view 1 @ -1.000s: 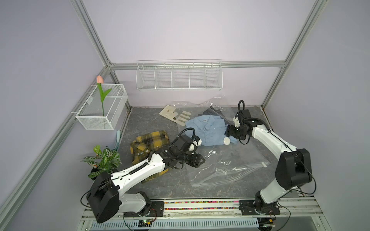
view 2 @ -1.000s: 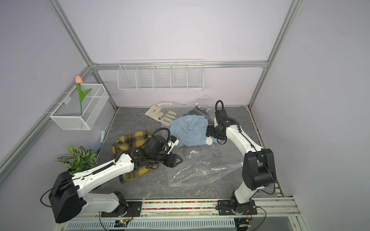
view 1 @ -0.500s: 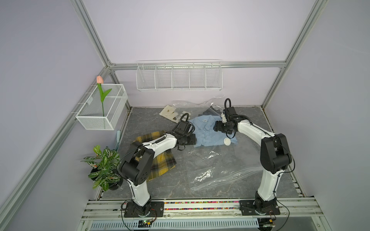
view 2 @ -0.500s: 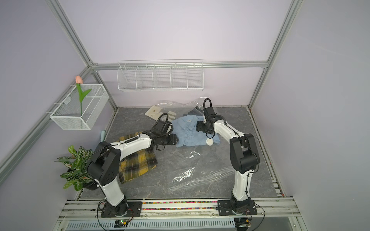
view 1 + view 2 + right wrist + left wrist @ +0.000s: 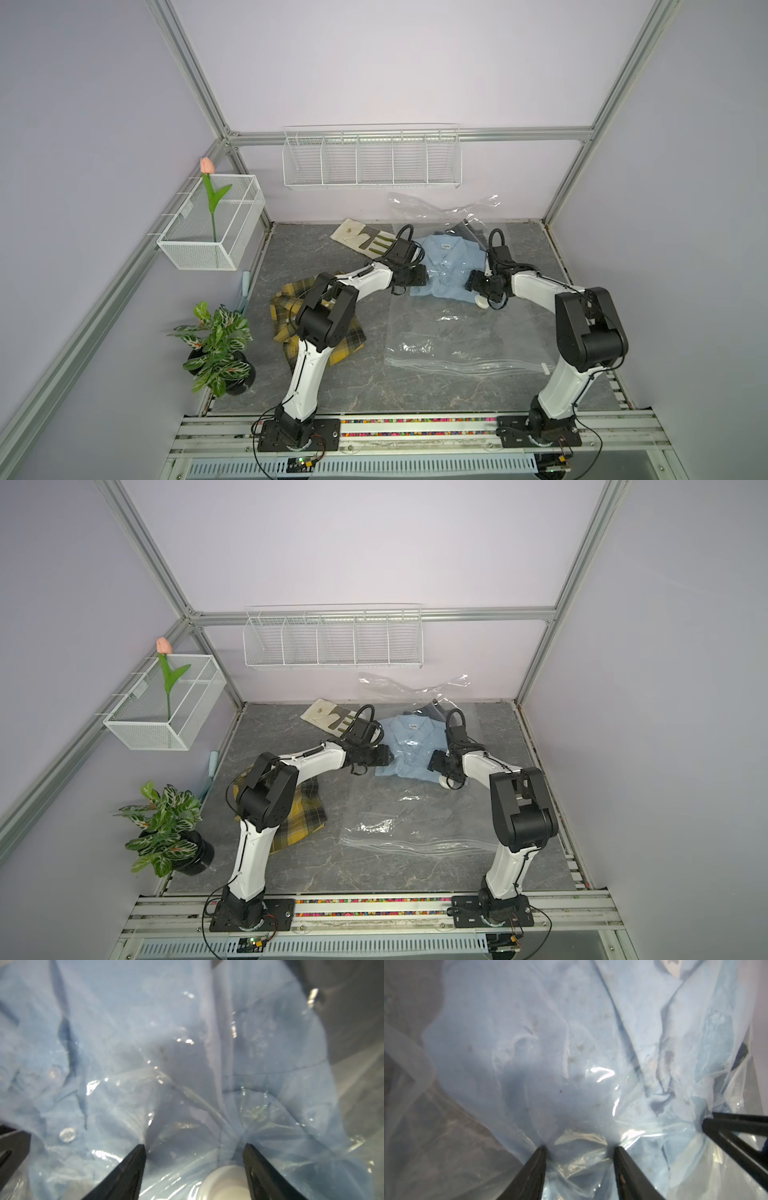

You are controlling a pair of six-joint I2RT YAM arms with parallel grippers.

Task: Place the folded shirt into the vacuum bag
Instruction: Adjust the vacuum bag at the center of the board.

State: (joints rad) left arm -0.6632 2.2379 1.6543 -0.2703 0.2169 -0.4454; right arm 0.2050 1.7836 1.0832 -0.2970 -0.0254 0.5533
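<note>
Left gripper [image 5: 579, 1149]: jaws apart, tips dug into the crinkly clear film of the vacuum bag [image 5: 457, 340], with the pale blue folded shirt [image 5: 446, 266] behind it. Right gripper [image 5: 194, 1146]: also spread, tips on film, round white valve [image 5: 224, 1180] beside one finger. Shirt lies far centre at the bag's far end under film, fully inside or not unclear; both arms reach far, bent inward to flank it.
</note>
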